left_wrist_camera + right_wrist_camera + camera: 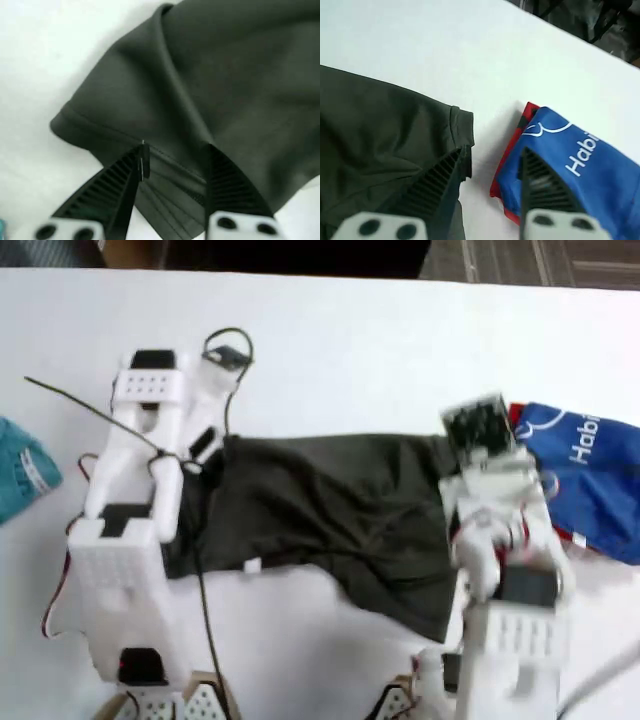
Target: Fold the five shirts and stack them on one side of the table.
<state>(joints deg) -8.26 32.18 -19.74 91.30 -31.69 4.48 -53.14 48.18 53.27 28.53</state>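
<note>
A dark olive shirt (340, 510) lies spread and creased across the middle of the table. My left gripper (205, 455) is at its left edge. In the left wrist view this gripper (175, 155) is open, its fingers (131, 172) straddling the shirt's hem (100, 127). My right gripper (480, 445) is at the shirt's right end. The right wrist view shows it (492, 160) open over bare table between the dark shirt's corner (462, 122) and a folded blue shirt (570, 165). The blue shirt (590, 475) rests on a red one (517, 135).
A teal shirt (25, 475) lies at the table's (380, 350) far left edge. Cables (225, 345) run from the left arm over the table. The far half of the white table is free. Both arm bases stand at the near edge.
</note>
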